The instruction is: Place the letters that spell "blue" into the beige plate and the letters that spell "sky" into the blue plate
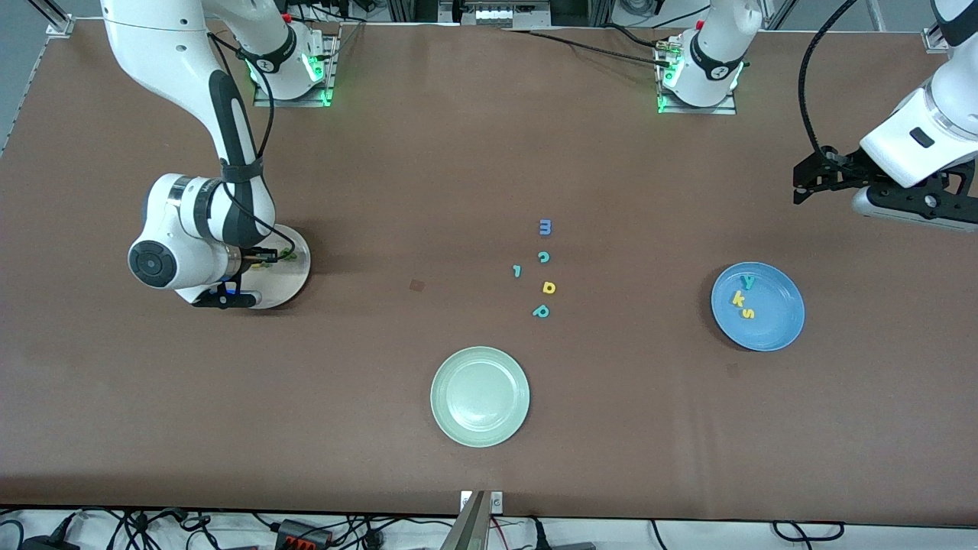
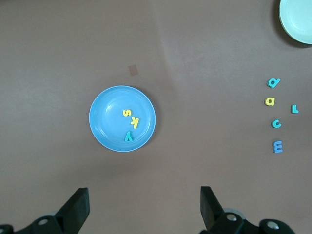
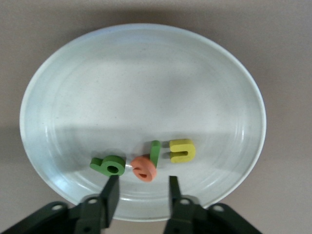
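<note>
**Letting go of the e over the beige plate**

The orange-red e (image 3: 145, 168) lies in the beige plate (image 3: 73, 87), just ahead of my right gripper (image 3: 141, 187) and between its two fingertips' line of reach; my jaws stand partly apart with nothing pinched, the e resting free beyond the tips. To finish this well I'd judge: open a touch wider, then lift straight up, no sideways drag, so foam doesn't cling and get flicked out. The thin green l (image 3: 155, 152) leans right against the e, the green b (image 3: 108, 165) sits just off one fingertip, and the yellow-orange u (image 3: 181, 149) lies just past the l. All four are inside the rim!

Farther out, the blue plate (image 1: 775, 328) holds yellow s (image 1: 748, 312), yellow k (image 1: 738, 299) and teal y (image 1: 749, 282). My left gripper (image 2: 144, 207) waits high over the table by that plate, jaws wide, empty. Both words look spelled out.
</note>
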Controlling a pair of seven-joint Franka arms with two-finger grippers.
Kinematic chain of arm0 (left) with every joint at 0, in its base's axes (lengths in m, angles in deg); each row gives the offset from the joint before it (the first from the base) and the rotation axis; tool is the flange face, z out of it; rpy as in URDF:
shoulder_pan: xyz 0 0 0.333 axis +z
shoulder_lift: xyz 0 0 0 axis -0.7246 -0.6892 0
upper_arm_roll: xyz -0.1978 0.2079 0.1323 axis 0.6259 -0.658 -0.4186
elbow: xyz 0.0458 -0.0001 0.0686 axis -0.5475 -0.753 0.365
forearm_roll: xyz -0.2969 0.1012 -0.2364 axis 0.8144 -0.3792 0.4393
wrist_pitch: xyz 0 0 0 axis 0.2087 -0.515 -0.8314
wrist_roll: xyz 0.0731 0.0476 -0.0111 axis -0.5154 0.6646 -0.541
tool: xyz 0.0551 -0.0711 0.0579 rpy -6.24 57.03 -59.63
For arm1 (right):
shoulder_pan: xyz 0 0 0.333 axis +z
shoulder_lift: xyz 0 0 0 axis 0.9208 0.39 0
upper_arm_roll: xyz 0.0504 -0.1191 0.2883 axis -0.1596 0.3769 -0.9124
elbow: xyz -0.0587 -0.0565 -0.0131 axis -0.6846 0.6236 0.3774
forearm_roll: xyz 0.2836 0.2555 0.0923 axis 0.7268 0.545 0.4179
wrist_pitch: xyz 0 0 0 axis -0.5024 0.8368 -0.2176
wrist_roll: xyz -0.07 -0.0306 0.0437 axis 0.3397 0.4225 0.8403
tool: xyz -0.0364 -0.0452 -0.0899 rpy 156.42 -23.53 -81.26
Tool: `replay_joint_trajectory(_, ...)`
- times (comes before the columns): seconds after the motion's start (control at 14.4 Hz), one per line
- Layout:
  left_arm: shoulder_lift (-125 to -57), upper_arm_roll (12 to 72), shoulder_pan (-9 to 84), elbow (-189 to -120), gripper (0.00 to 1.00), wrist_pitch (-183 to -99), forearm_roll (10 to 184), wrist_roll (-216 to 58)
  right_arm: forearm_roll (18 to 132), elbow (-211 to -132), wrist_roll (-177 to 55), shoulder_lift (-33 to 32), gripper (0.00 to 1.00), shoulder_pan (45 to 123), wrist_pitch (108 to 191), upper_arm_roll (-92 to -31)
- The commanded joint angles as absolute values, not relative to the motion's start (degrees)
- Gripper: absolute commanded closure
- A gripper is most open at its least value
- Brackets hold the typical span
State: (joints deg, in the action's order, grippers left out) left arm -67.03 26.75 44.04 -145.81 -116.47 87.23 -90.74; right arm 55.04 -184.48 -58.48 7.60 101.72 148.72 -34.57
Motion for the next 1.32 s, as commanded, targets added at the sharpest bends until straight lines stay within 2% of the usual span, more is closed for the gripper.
replay_joint_trajectory(0.0, -67.72, 26.6, 43.71, -144.0, 0.0, -114.93, 86.88, -90.64, 55.55, -181.42, -58.76, 5.37, 0.0, 101.94, 143.26, -34.0)
replay_joint_trajectory(0.28, -67.72, 26.6, 43.71, -143.91, 0.0, -115.02, 86.88, -90.55, 55.37, -169.74, -58.5, 5.37, 0.0, 100.97, 131.48, -30.49)
replay_joint_trajectory(0.69, -67.63, 26.6, 43.71, -143.91, 0.0, -114.49, 86.79, -90.73, 55.02, -154.7, -57.35, 5.37, 0.0, 100.88, 125.13, -25.39)
replay_joint_trajectory(1.04, -67.8, 26.6, 43.62, -143.65, 0.0, -113.44, 86.7, -90.73, 55.55, -148.27, -57.18, 5.19, 0.0, 100.01, 121.87, -23.8)
replay_joint_trajectory(1.25, -67.8, 26.6, 43.53, -143.38, 0.0, -113.26, 86.79, -90.73, 54.59, -147.21, -57.79, 0.99, 0.0, 97.03, 121.96, -26.16)
